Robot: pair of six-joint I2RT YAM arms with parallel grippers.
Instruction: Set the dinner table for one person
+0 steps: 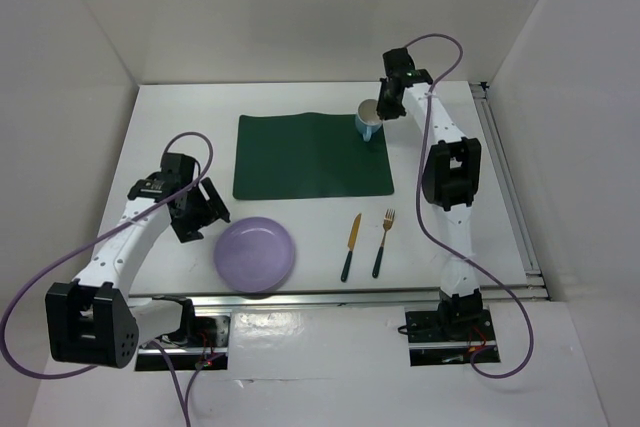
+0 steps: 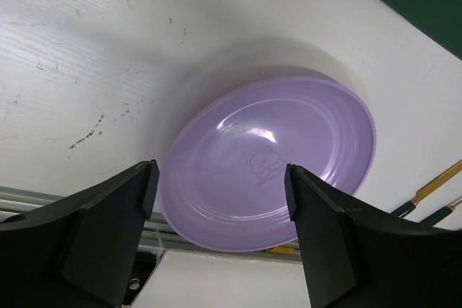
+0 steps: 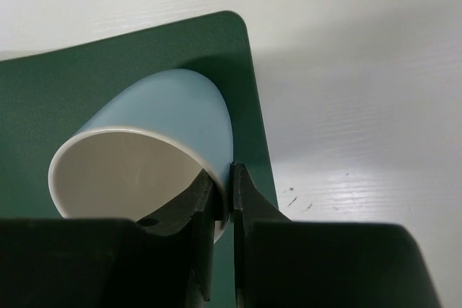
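Right gripper (image 3: 231, 174) is clamped on the rim of a pale blue cup (image 3: 162, 120), one finger inside and one outside; the cup is tilted at the far right corner of the dark green placemat (image 1: 300, 157), and whether it rests on the cloth cannot be told. Left gripper (image 2: 220, 185) hovers with its jaws wide apart by the left side of a purple plate (image 1: 255, 254), which lies on the white dinner table (image 1: 180, 127) close to its near edge. Right of the plate, a knife (image 1: 350, 247) and a fork (image 1: 384, 243) lie side by side without touching, handles toward the near edge.
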